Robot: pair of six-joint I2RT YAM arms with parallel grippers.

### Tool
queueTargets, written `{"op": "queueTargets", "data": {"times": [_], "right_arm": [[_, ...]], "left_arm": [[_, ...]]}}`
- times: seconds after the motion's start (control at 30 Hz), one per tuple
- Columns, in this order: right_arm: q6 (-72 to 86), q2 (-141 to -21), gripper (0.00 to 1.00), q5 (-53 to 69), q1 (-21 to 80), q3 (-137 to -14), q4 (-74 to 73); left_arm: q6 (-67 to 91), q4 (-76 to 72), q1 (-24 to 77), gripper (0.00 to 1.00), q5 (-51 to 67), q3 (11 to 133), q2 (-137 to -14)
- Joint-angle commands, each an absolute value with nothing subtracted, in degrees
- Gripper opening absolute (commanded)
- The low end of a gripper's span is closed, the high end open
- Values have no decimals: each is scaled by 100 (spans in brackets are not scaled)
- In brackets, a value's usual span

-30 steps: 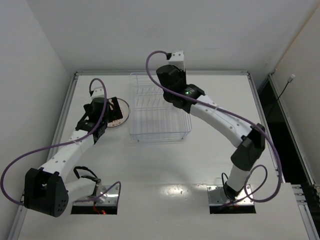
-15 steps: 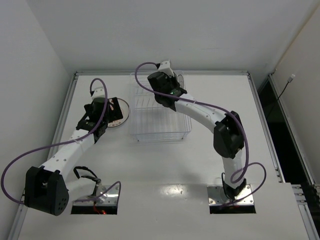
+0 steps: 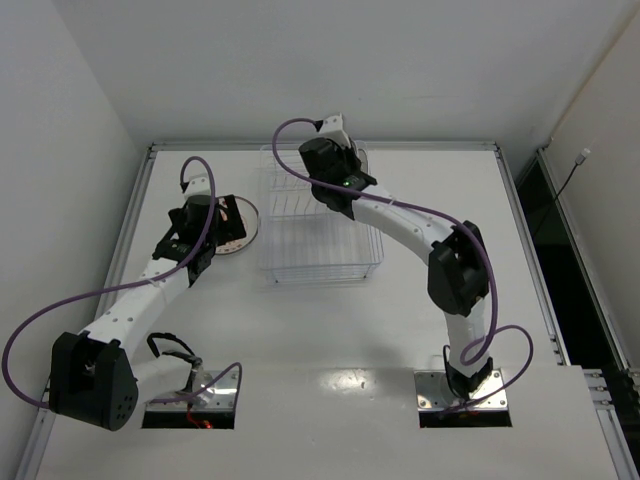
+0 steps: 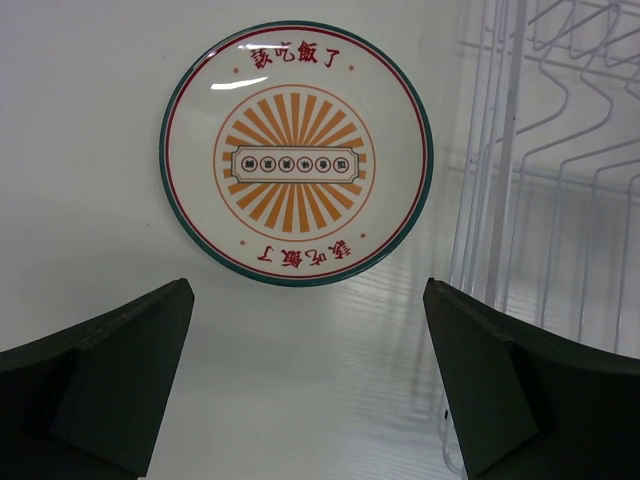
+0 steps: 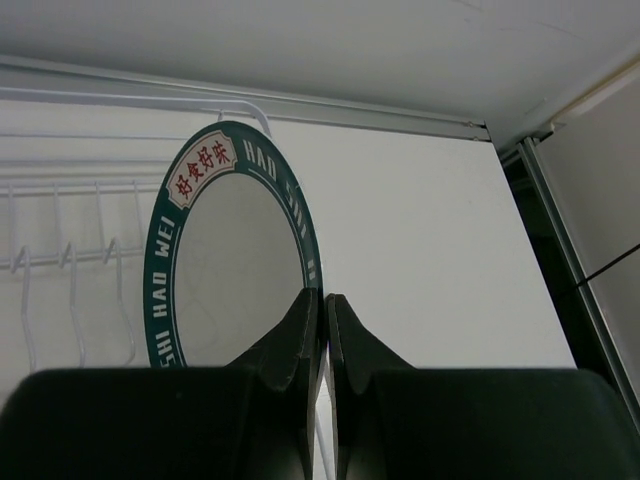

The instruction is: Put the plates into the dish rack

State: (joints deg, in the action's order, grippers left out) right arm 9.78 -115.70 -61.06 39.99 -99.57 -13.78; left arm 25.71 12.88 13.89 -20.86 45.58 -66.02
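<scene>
Surface: white table (image 3: pixel 420 320), pale walls on three sides.
Rack: one dish rack (image 3: pixel 320 245) of clear wire, toward the table's far edge, between the two arms.
Held plate: dark-rimmed plate (image 5: pixel 232 240), upright on edge at the rack's far end; cannot tell whether seated between prongs.
Flat plate: orange sunburst plate (image 4: pixel 296 153), face up on the table just left of the rack, not touching it.
Right hand: right gripper (image 5: pixel 322 300) pressed together on the dark-rimmed plate's rim.
Left hand: left gripper (image 4: pixel 308 300) spread wide, holding nothing, the orange sunburst plate just ahead of its fingers.
Wrist views only: white rim lettering, sunburst pattern, finger positions.
Top view only: rack's full outline, both arms whole; held plate mostly hidden, flat plate half covered by the left arm.
Count: two plates in sight, one rack, two arms.
</scene>
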Motion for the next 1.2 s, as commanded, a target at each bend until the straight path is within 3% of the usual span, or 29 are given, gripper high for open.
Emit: {"op": "queueTargets", "data": {"times": [0.0,0.6,0.93,1.03,1.07,1.17], "right_arm": [[493,-11065,0,-6258,3955,-10362,-879],[475,-11312,0,-6144,3850,-10011,-782],[1238,-11742,0,-4431,3569,-10266,-1949],[1423,-11541,9,-3843,3568,-10056,-2135],[1424,-11470,22,-3763,3568,-10055,-2188],[1485,-11110,33,-3621,3629,-9905,-2521]], "left_arm": [[2531,1178,1433,100,-2136,4632,-6618],[2531,1230,1433,100,-2136,4685,-6671],[2531,1230,1433,100,-2136,4685,-6724],[2531,1230,1433,100,-2188,4685,-6776],[2531,1230,1433,100,-2188,4685,-6776],[2531,1230,1433,100,-2188,4685,-6829]]}}
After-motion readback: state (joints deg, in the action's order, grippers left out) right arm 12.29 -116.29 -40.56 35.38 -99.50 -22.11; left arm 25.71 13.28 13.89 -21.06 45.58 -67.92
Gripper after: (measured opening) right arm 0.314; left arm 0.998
